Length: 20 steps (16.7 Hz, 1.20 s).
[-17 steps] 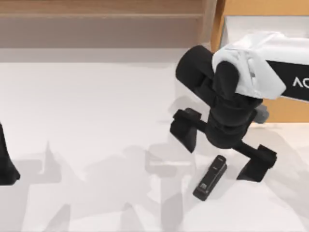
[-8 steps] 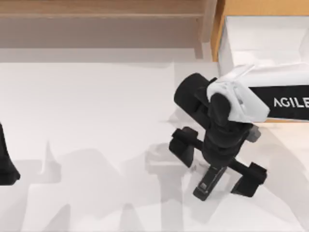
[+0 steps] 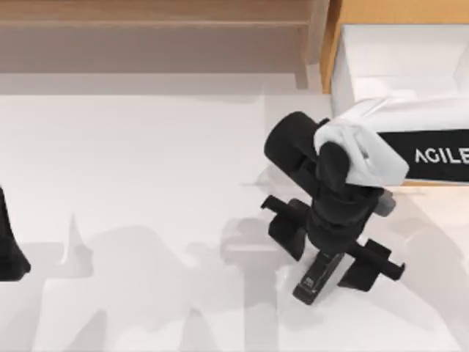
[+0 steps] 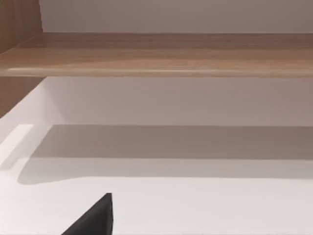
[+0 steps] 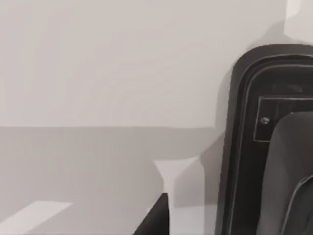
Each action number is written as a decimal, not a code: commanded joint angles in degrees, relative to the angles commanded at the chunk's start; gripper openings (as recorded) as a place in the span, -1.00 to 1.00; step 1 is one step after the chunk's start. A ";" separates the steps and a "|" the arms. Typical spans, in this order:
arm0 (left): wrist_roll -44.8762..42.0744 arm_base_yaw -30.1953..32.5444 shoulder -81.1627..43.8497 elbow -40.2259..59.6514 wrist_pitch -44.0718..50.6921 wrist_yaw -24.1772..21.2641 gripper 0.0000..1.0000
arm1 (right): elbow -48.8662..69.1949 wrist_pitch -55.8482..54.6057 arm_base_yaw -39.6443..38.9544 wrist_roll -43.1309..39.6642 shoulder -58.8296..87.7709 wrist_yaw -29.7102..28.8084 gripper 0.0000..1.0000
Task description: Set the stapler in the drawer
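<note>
The right gripper (image 3: 333,248) hangs partly closed over the stapler (image 3: 316,277), a finger on either side, neither touching it. The stapler lies on the table (image 3: 146,183) toward its near right, in front of the drawer (image 3: 344,44). The left arm sits parked at the left edge.

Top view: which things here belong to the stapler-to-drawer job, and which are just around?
Job:
stapler, on the table under the right gripper, fingers partly closed on either side
drawer, open, top right

Just around:
shelf unit
left gripper, parked at left edge
</note>
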<state>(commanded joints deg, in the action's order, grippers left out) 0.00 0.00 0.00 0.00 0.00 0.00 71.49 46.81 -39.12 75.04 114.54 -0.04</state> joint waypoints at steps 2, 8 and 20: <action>0.00 0.00 0.00 0.00 0.00 0.00 1.00 | 0.00 0.00 0.00 0.00 0.00 0.00 -0.36; 0.00 0.00 0.00 0.00 0.00 0.00 1.00 | 0.00 0.00 0.00 0.00 0.00 0.00 -1.00; 0.00 0.00 0.00 0.00 0.00 0.00 1.00 | 2.31 4.31 -0.19 -0.17 -2.09 0.03 -1.00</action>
<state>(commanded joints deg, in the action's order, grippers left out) 0.00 0.00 0.00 0.00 0.00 0.00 73.80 51.12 -39.31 74.87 112.45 -0.01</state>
